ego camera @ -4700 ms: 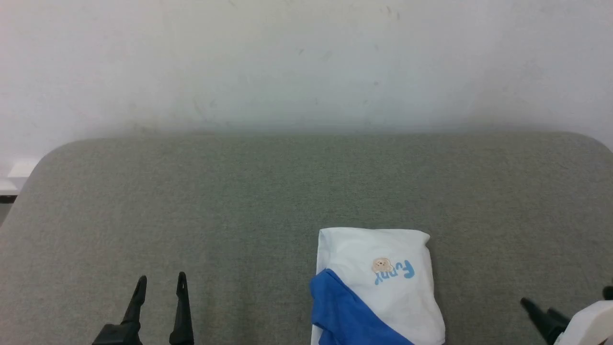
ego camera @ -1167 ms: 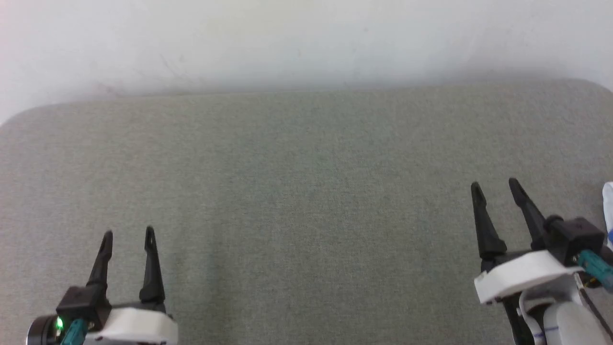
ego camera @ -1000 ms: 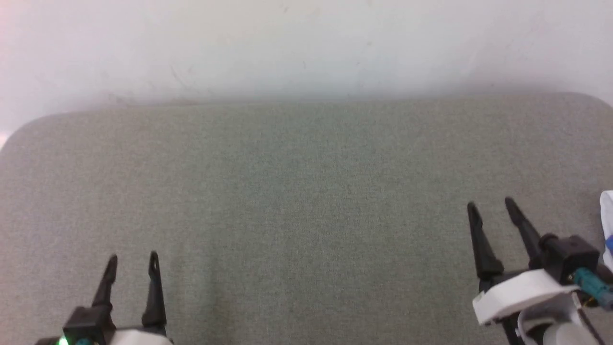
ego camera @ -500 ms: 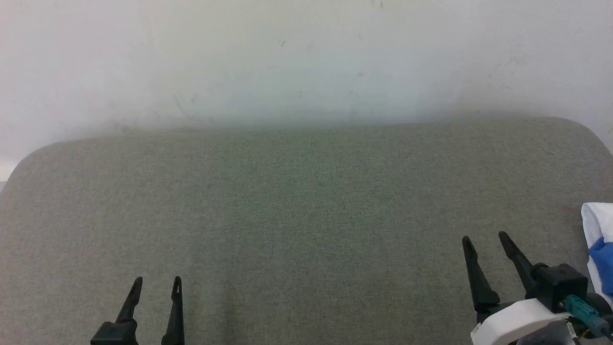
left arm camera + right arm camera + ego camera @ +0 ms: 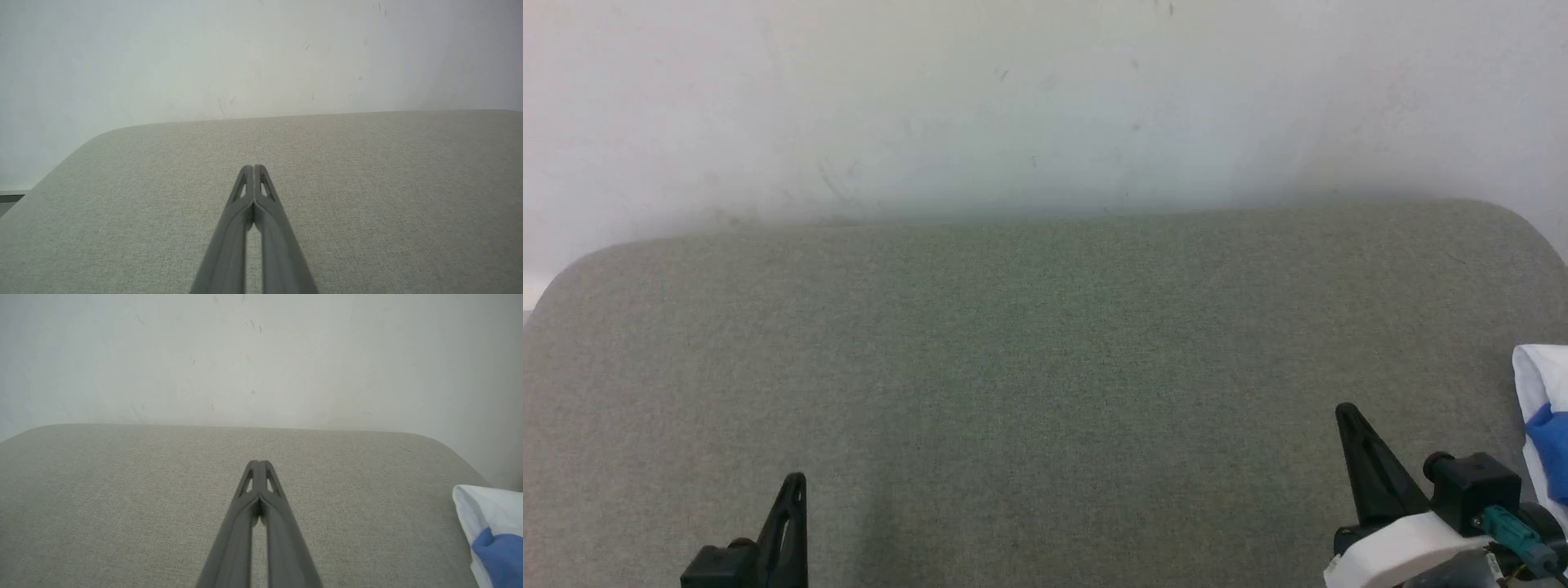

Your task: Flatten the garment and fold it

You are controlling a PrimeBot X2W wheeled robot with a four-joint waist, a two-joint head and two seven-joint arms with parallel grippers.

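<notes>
Your left end effector (image 5: pixel 796 482) and right end effector (image 5: pixel 1343 411) are both pinched closed over the worktop (image 5: pixel 1045 343), holding nothing. The garment (image 5: pixel 1535 380) lies at 3 o'clock of the right one. It looks folded, so I judge the work done; next, park the arms clear.

The tabletop (image 5: pixel 1045 367) was covered in matt, finely woven grey-green cloth; the garment (image 5: pixel 486 506) was seen as soft, smooth cloth; the left tool (image 5: pixel 254 168) and the right tool (image 5: pixel 259 463) were formed of dark matt plastic; the wall (image 5: pixel 1045 106) was finished matt, lightly scuffed.
</notes>
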